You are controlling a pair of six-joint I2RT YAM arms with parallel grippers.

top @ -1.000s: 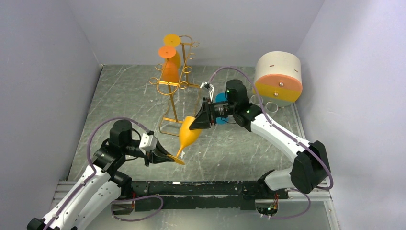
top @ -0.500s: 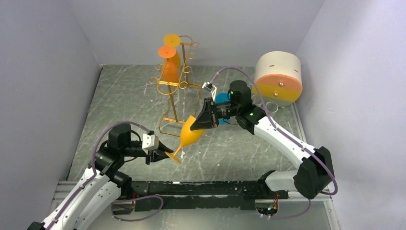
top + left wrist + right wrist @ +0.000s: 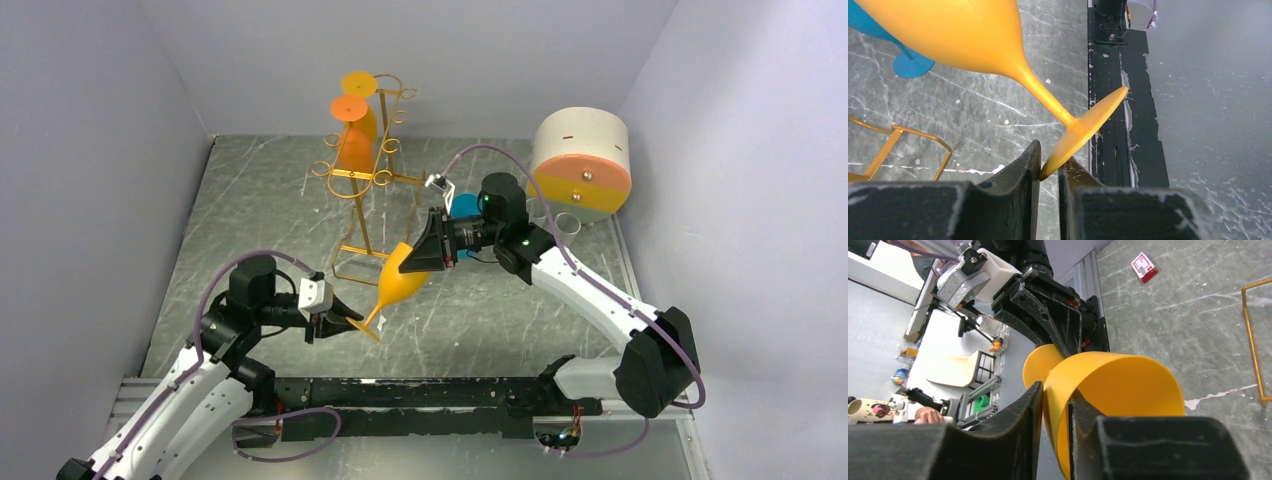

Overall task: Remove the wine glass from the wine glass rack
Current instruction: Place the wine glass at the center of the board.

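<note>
Wine glass (image 3: 398, 280) is seen from above, tilted over the worktop (image 3: 260, 210), near the wine glass rack (image 3: 358, 176). Left wrist: its foot is pinched by the left hand (image 3: 1049, 167). Right wrist: its rim is clamped by the right hand (image 3: 1055, 400).
</note>
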